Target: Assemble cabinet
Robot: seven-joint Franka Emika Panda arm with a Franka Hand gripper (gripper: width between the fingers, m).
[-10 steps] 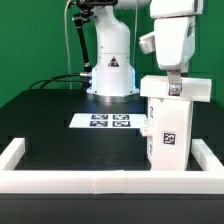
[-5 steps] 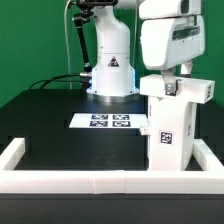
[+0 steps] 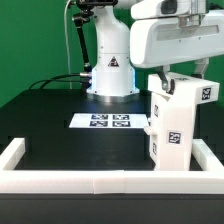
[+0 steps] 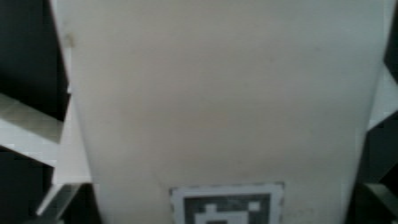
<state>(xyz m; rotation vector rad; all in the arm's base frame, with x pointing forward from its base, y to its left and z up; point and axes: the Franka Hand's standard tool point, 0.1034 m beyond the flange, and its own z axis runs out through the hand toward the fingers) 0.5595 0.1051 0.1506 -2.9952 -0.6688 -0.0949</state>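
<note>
The gripper (image 3: 178, 72) was closed on the top of the upright cabinet (image 3: 172, 125) — it could tip over.

Gripper fingers visible in exterior view, closed on the top of the tall white plastic cabinet body (image 3: 172, 125) w/ black-and-white tags. Arm's top cut off by frame edge. Wrist view: blurred white cabinet panel (image 4: 222, 100) fills frame; its square tag (image 4: 228, 205) cut off at edge, pattern unreadable.
</note>
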